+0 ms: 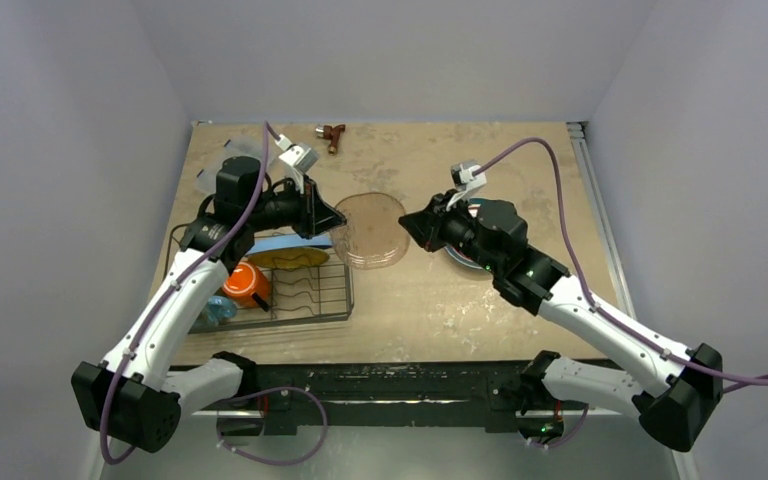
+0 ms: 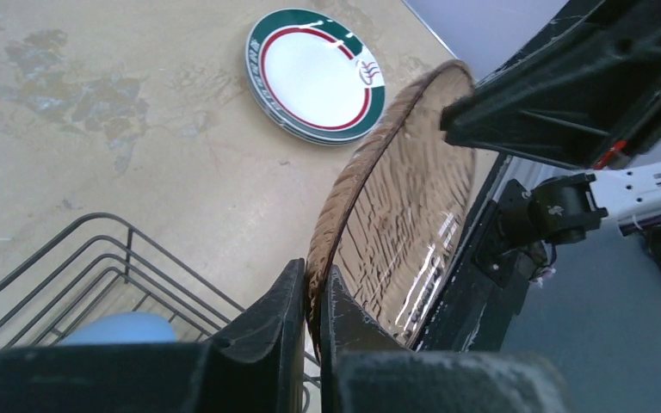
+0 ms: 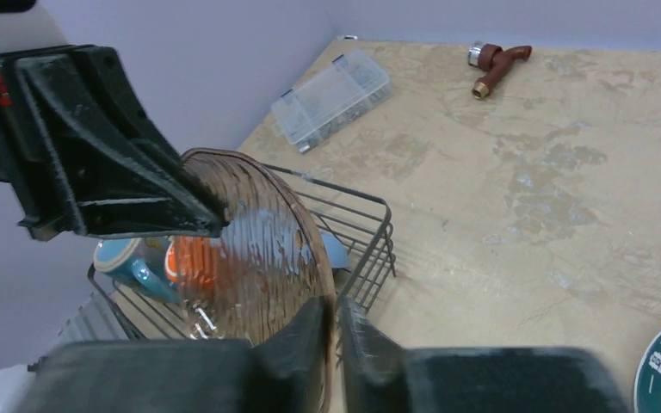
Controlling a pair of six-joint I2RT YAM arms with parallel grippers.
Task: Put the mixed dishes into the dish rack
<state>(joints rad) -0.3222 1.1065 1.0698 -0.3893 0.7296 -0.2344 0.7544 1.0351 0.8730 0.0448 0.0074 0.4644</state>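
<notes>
Pale lavender walls are closing in a mottled beige worktop [image 1: 430, 300], and we are watching both arms meeting over its middle. Between them a clear amber glass plate [image 1: 372, 230] is being held up at a tilt, just to the right of the dish rack [image 1: 325, 288].

The left jaws are pinching the plate's left rim, drawn in to the thickness of the glass, as we are seeing close up in the left wrist view. The right jaws are standing slightly open around the opposite rim, with the edge of the glass running between the two fingers in the right wrist view.

The black wire rack is sitting on the left, nearer part of the worktop. An orange mug [image 1: 245, 283] and a blue mug [image 1: 215, 312] are lying inside it, side by side. A yellow woven-pattern plate [image 1: 288, 258] and a light blue plate [image 1: 270, 243] are leaning at its far end, under the left arm.

A white plate with dark green patterned rim [image 2: 314, 73] is lying flat on the worktop to the right, and in the top view the right arm is covering most of it. A clear plastic compartment box [image 3: 331, 99] is resting near the far left corner, and a small brown tool [image 1: 332, 134] is lying by the far edge.
</notes>
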